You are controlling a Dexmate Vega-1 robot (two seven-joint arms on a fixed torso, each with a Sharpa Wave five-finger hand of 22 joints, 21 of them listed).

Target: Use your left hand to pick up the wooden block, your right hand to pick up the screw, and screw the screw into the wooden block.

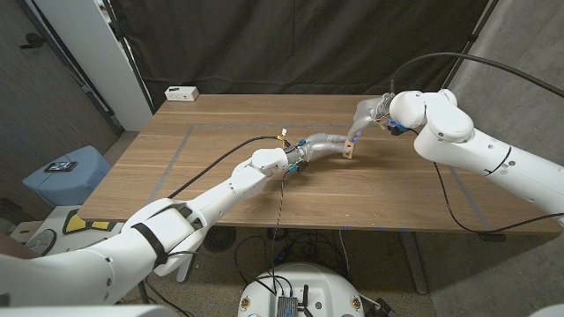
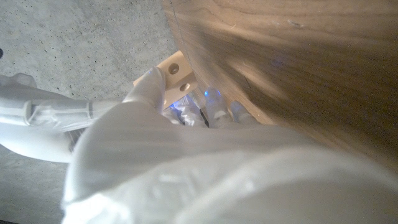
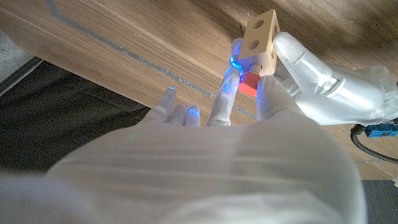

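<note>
in the head view, the wooden block (image 1: 350, 148) is held above the middle of the wooden surface (image 1: 220, 176) by the left hand (image 1: 324, 145), which reaches in from the near left, while the right hand (image 1: 370, 113) comes down onto the block from the far right, so that the two hands meet at it. in the left wrist view, the block (image 2: 175, 68) is seen past the fingers (image 2: 148, 84) of the left hand, which are closed around it, with two round holes showing on its pale face. in the right wrist view, the block (image 3: 261, 38) stands with its long axis roughly upright just beyond the right hand's fingers (image 3: 225, 99), and the screw (image 3: 251, 64) is pinched between those fingers with its tip pressed against the block's lower end; the screw's red head is seen. the screw's axis appears to be lined up with the block's length, so turning is judged to be the step in hand.
</note>
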